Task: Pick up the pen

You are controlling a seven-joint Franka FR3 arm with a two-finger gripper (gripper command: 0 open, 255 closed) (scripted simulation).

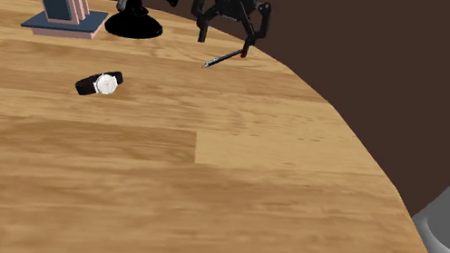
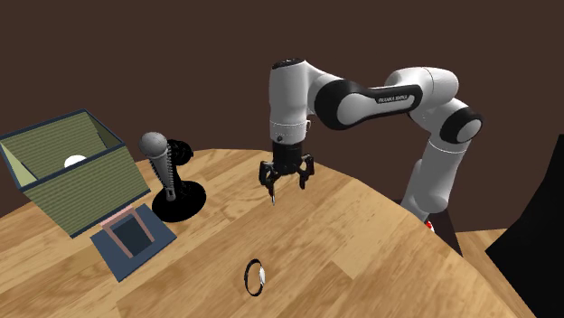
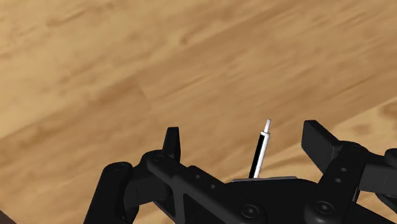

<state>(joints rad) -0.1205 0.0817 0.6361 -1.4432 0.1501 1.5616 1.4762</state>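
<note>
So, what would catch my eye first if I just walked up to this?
The white arm arching over a round wooden table, its black gripper open over a slim black pen. Beside it stands a microphone on a black base, and a wristwatch sits apart on the bare wood.

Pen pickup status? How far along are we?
Done: the approach. The hand sits right over the pen, near the far edge of the table. In hand: the fingers stand wide open with the pen between them, touching neither, so there is no grasp yet. The pen seems to lie on the wood. Left: close on the pen, then lift.
</note>
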